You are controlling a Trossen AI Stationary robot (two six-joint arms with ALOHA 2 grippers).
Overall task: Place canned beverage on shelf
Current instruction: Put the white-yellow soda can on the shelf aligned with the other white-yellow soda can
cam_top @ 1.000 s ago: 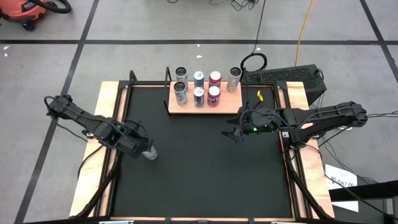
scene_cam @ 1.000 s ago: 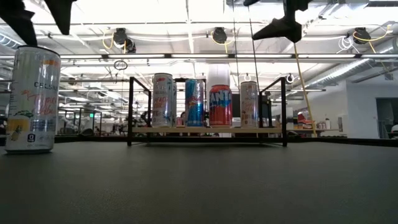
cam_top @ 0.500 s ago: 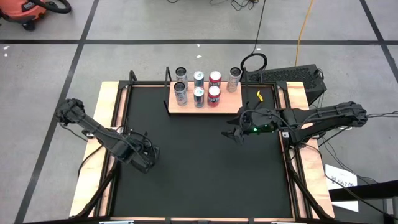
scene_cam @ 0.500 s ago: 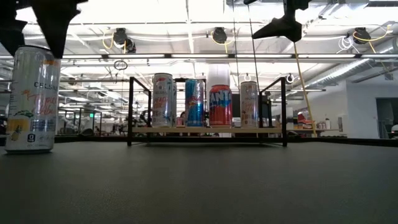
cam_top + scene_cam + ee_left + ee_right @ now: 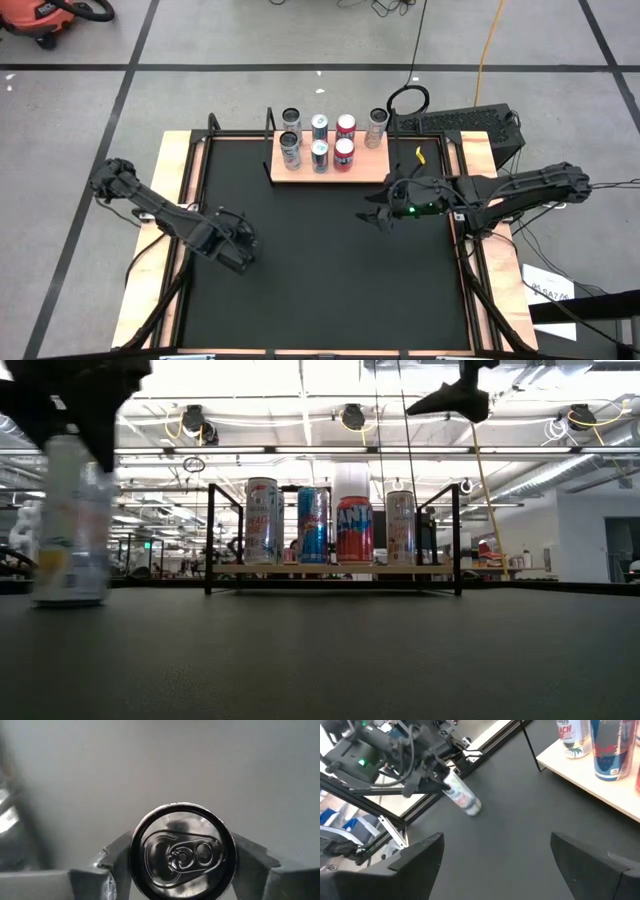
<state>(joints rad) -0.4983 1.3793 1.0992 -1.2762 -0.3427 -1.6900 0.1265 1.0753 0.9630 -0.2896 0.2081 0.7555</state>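
A tall white can [image 5: 68, 520] with pale print stands at the table's left, its silver top [image 5: 182, 852] facing the left wrist camera. My left gripper [image 5: 238, 248] is above it and shut on it, hiding it in the high view. It also shows in the right wrist view [image 5: 462, 797]. The light wooden shelf [image 5: 372, 165] with black posts stands at the far middle and carries several upright cans [image 5: 335, 525]. My right gripper [image 5: 378, 218] hangs open and empty above the table, right of centre. My left gripper pinches the can's upper wall [image 5: 136, 851] between its two fingers [image 5: 117, 855], one on each opposite side just below the rim. The fingers come from above, pointing down. The can is upright; its bottom [image 5: 68, 600] is at table level, and I cannot tell if it is clear.
The black table top [image 5: 330, 280] lies open between the can and the shelf. Wooden strips [image 5: 175, 200] with black rails run along the table's left and right sides. The shelf's front right spot [image 5: 375, 160] is bare.
My left gripper has gone toward the table's right edge to a place above the can, come down over it and taken hold of it. The can has shifted a little toward the table's right edge and shows blurred in the low view.
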